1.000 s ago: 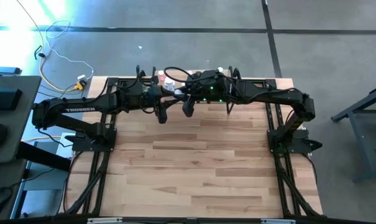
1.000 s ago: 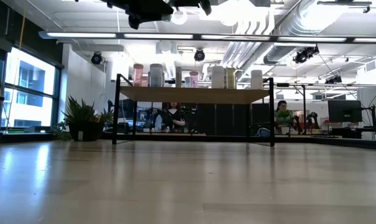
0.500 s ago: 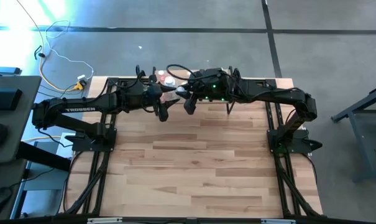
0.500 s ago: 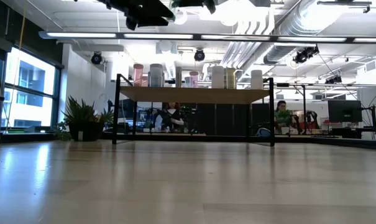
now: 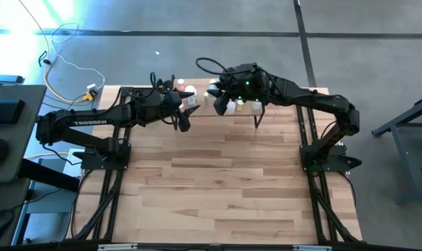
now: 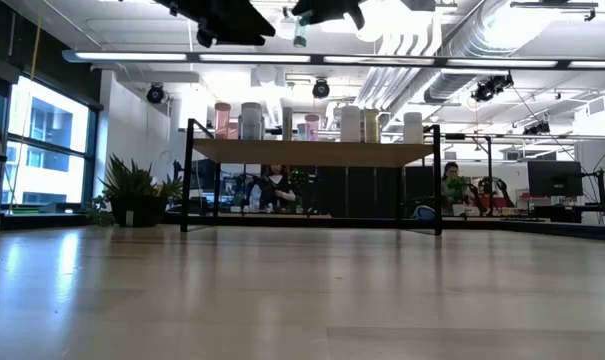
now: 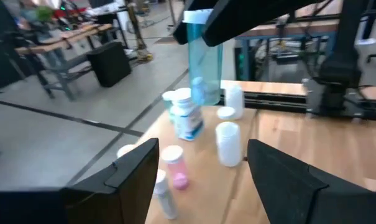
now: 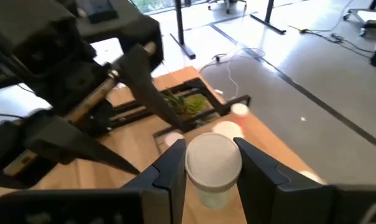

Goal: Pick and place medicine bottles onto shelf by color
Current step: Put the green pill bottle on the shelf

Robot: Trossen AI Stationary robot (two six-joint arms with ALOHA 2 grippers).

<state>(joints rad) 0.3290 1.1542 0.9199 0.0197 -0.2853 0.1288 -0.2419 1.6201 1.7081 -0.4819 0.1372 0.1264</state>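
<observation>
**Right gripper holds a clear bottle above the shelf**

A clear, blue-tinted bottle (image 7: 205, 59) with a white cap hangs above the shelf (image 6: 312, 152), clamped between the fingers of the right gripper (image 8: 212, 163). On the shelf stand several medicine bottles: a white labelled one (image 7: 186, 117), a plain white one (image 7: 228, 144), and a pink one (image 7: 175, 167) nearer the shelf's edge. What is inside them cannot be told.

The shelf sits at the far edge of the butcher-block table (image 5: 217, 181). A leafy plant (image 6: 134, 190) stands left of the shelf, with an open office behind.

The left gripper (image 5: 185, 120) hovers above the left end of the shelf, its fingers spread and holding nothing.
</observation>
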